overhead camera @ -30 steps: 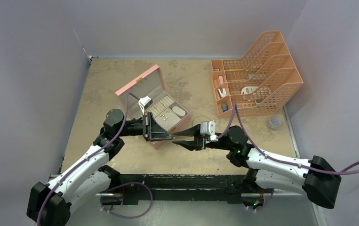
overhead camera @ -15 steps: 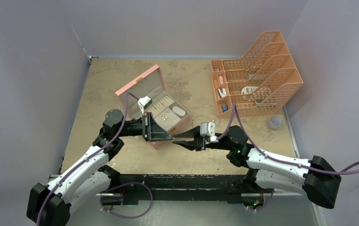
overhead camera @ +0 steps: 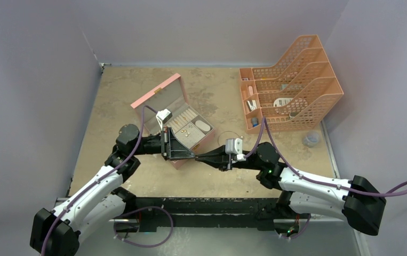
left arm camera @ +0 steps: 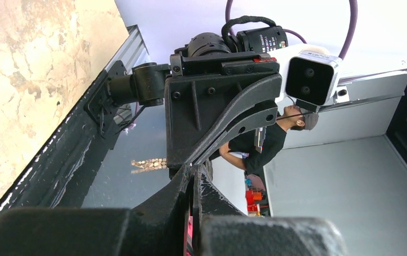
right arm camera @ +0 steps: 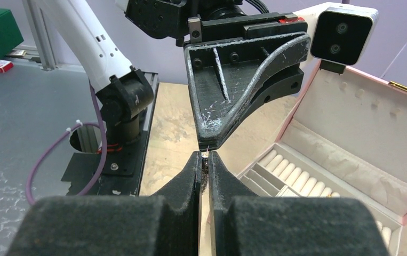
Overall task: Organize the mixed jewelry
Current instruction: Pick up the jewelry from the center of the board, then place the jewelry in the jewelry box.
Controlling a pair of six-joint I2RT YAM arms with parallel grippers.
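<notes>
Two claws, one speck of jewelry, and the pinch point is at 5 o'clock off the pink jewelry box (overhead camera: 157,97)!
Right gripper (right arm camera: 205,159) nips nearly closed on a tiny glinting metal piece (right arm camera: 206,154); left gripper (right arm camera: 209,140), clamped tight, touches it from 9 o'clock. Featherweight, slick, easily bent, I'd say: fingertip-only grip, gently. More gold pieces (overhead camera: 189,128) sit inside that box.

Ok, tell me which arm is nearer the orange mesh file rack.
Right. The right arm bends just in front of the orange mesh file rack; the left arm is to its left, past the open pink box.
</notes>
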